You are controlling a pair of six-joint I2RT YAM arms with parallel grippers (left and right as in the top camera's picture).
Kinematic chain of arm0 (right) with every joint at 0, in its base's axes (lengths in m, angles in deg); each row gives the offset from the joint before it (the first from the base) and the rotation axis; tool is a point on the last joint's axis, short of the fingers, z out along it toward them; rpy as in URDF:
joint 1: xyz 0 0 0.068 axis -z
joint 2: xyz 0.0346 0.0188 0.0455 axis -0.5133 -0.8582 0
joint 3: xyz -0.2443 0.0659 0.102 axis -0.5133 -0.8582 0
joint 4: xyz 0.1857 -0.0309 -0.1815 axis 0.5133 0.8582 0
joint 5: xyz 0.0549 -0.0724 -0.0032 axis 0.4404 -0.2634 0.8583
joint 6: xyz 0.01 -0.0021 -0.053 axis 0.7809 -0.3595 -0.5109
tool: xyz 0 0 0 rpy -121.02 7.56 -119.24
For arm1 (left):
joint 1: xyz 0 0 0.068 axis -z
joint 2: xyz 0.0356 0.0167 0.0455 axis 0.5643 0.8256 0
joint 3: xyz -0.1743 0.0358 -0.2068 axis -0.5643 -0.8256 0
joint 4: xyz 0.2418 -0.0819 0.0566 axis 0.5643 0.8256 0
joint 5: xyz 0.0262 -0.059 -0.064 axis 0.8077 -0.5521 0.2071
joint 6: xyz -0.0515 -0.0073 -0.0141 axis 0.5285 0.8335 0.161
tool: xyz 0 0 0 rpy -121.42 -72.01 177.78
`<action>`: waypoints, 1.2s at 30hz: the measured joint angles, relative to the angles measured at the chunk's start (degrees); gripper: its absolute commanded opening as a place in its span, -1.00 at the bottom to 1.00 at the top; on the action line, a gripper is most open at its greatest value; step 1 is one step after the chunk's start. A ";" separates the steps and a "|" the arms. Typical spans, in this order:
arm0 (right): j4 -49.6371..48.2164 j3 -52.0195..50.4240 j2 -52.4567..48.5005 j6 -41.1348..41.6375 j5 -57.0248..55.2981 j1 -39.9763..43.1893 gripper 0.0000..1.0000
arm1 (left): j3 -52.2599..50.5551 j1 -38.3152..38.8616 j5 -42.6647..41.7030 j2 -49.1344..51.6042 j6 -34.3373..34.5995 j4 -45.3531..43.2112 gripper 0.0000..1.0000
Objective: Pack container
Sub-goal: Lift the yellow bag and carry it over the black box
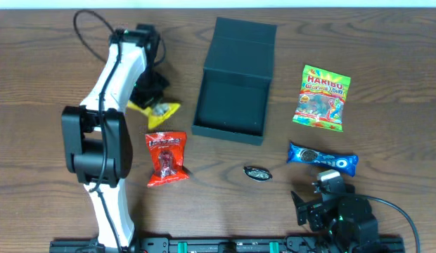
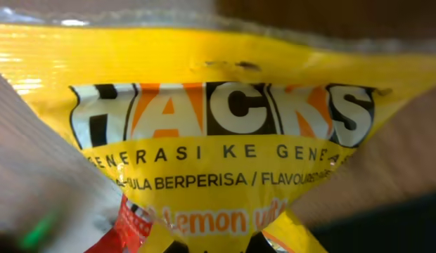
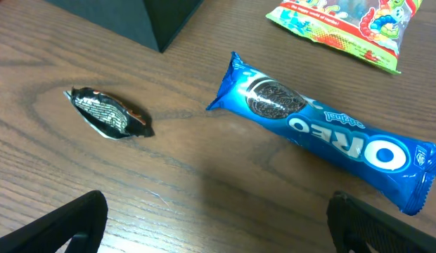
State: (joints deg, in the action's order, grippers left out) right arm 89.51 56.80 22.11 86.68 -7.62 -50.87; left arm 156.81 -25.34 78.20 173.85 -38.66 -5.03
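"HACKS" on the yellow packet [image 2: 225,140], "OREO" on the blue pack [image 3: 330,130], "HARIBO" on the green bag [image 1: 321,98].

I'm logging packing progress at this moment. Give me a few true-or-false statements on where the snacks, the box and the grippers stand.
1. The container stands open with no packet visible inside. True.
2. The Oreo pack lies inside the container. False: it lies on the table, apart from the container.
3. The right gripper has its fingers spread with nothing between them. True.
4. The Haribo bag lies on the left arm's side of the container. False: it lies on the right arm's side.
5. A yellow Hacks packet fills the left wrist view. True.
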 measured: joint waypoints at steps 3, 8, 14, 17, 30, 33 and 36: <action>0.00 0.00 0.00 0.00 0.02 0.00 0.99 | 6.86 2.38 1.31 0.00 -4.22 3.04 -0.89; -0.02 0.00 -0.02 0.00 0.02 0.00 0.98 | 16.37 6.93 2.19 0.00 -11.65 8.35 -0.88; -0.02 0.00 0.00 0.00 0.02 0.00 0.98 | 23.80 15.91 2.58 0.00 -19.30 10.86 -0.88; -0.02 0.00 -0.02 0.00 0.02 0.00 0.98 | 24.15 21.44 2.56 0.00 -22.71 9.68 -0.88; -0.02 0.00 0.00 0.00 0.02 0.00 0.98 | 24.17 31.21 1.20 1.05 -28.68 -1.79 -0.88; -0.02 0.00 0.00 0.00 0.02 0.00 0.99 | 24.17 30.60 0.33 3.61 -29.42 -1.75 -0.88; -0.02 0.00 0.00 0.00 0.02 0.00 0.99 | 24.17 30.25 -1.51 6.88 -30.25 -1.77 -0.88</action>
State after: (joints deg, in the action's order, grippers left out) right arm 89.49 56.80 22.11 86.68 -7.60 -50.87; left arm 180.99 4.91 76.69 180.74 -68.91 -6.80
